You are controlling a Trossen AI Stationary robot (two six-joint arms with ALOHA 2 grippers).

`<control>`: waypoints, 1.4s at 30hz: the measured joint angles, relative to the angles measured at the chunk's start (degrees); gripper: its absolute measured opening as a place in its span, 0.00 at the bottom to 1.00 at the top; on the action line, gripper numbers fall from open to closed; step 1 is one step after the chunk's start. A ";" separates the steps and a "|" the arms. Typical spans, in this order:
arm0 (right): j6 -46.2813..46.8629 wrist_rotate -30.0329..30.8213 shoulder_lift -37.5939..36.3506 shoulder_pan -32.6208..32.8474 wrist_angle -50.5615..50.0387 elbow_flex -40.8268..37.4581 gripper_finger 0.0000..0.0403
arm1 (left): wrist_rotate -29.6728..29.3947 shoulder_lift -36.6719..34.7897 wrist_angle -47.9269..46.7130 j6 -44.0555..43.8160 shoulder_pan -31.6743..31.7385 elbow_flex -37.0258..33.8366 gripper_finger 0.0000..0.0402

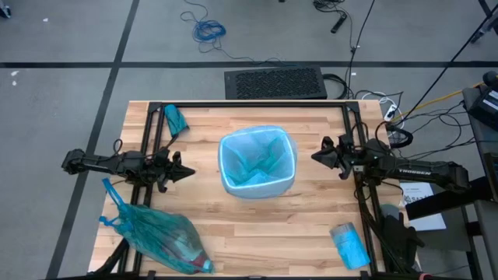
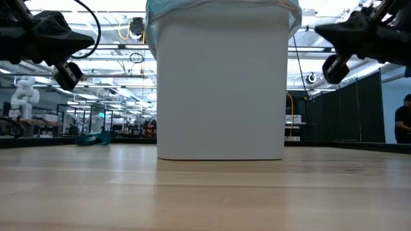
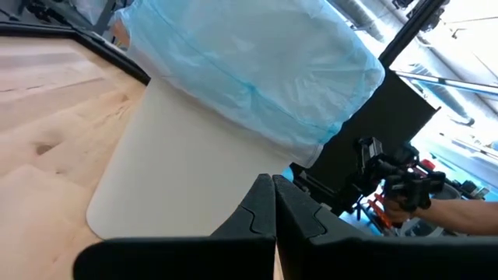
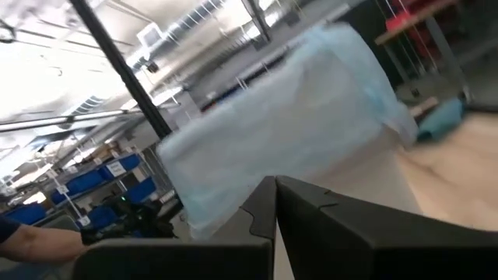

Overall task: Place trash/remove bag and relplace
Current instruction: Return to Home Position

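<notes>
**Now lined and centred: the bin stands between two empty grippers**

The tall white plastic trash bin (image 1: 261,189) stands in the middle of the light wooden table (image 1: 264,233). Its pale blue film liner (image 1: 257,159) is folded out over the rim, and that fold is probably what holds the thin bag open and stops it sliding in. The central spot puts the bin within equal reach of both arms.

The trash is not loose anywhere on the table. Judging by the bulge and a reddish patch showing through the film, it sits inside the tied blue-green translucent bag (image 1: 159,233). That bag lies at the high view's lower left, well apart from the bin and out of the way. A folded teal bag (image 1: 175,119) lies at the upper left corner, and a pale blue packet (image 1: 350,243) at the lower right.

The left gripper (image 1: 185,173) hangs just left of the bin and the right gripper (image 1: 317,155) just right of it. Both are raised off the table, and neither touches the bin. In each wrist view the two dark fingers are pressed together with nothing between them. The job looks finished.
</notes>
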 joint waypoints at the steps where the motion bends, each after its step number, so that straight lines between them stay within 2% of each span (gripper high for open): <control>1: -0.34 -0.03 -0.02 0.00 1.16 0.00 0.00 | -0.01 0.00 0.01 0.04 0.00 -0.01 0.00; 7: -2.58 -1.78 -1.29 0.00 4.50 0.02 0.00 | -0.47 0.00 0.00 1.33 0.00 -0.02 0.00; 16: -2.17 -7.11 -7.56 0.00 2.29 0.04 0.00 | -1.32 0.00 -0.87 1.06 0.00 -0.02 0.00; 20: -1.89 -6.52 -11.64 0.00 -5.20 0.03 0.00 | -1.32 0.02 -0.87 1.40 0.00 -0.02 0.00; 23: -2.96 -4.19 -14.55 0.00 -7.31 0.04 0.00 | -0.71 0.02 -0.85 2.57 0.00 -0.04 0.00; 28: -3.60 -3.72 -17.36 0.00 -10.62 0.04 0.00 | -0.68 0.02 -1.00 5.43 0.00 -0.04 0.00; 31: -2.43 -3.46 -17.64 0.00 -14.57 0.03 0.00 | -0.68 0.02 -1.00 5.47 0.00 -0.04 0.00; 36: -0.52 -2.49 -17.64 -0.02 -14.64 0.02 0.00 | -0.66 0.02 -1.02 6.02 0.00 -0.04 0.00; 42: 1.96 -2.58 -17.64 0.00 -15.31 0.03 0.00 | -0.62 0.26 -1.02 14.49 0.00 -0.04 0.00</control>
